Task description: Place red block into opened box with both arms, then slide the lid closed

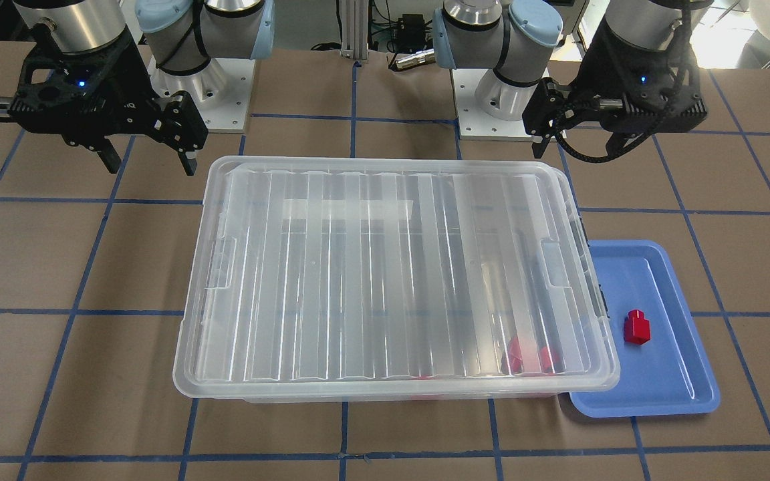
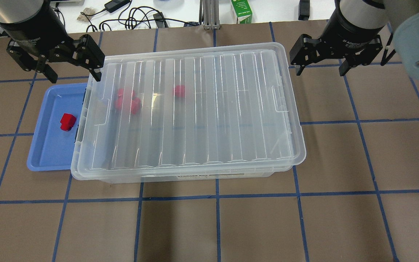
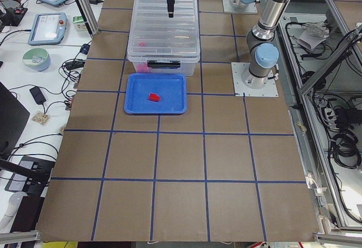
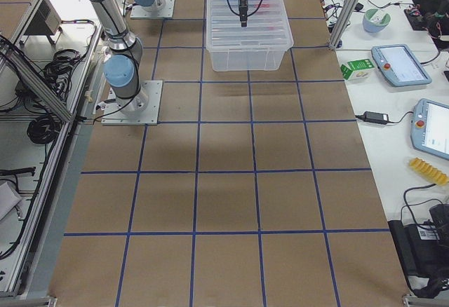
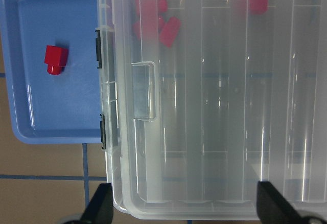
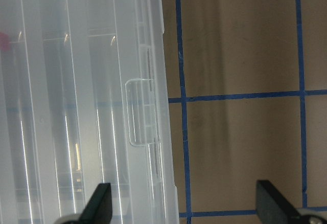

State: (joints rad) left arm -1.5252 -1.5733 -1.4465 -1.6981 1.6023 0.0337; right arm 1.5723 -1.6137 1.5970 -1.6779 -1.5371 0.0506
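Note:
The red block lies alone in the blue tray, beside the box's short end. The ribbed clear lid lies flat over the box, leaving only a thin strip of rim showing on the tray side. My left gripper hovers open above the lid's far corner near the tray. My right gripper hangs open just past the box's other short end. Neither holds anything.
Several chunkier red pieces show through the lid, with another one apart from them. Brown table with a blue tape grid surrounds the box. Cables and a green carton lie beyond the far edge.

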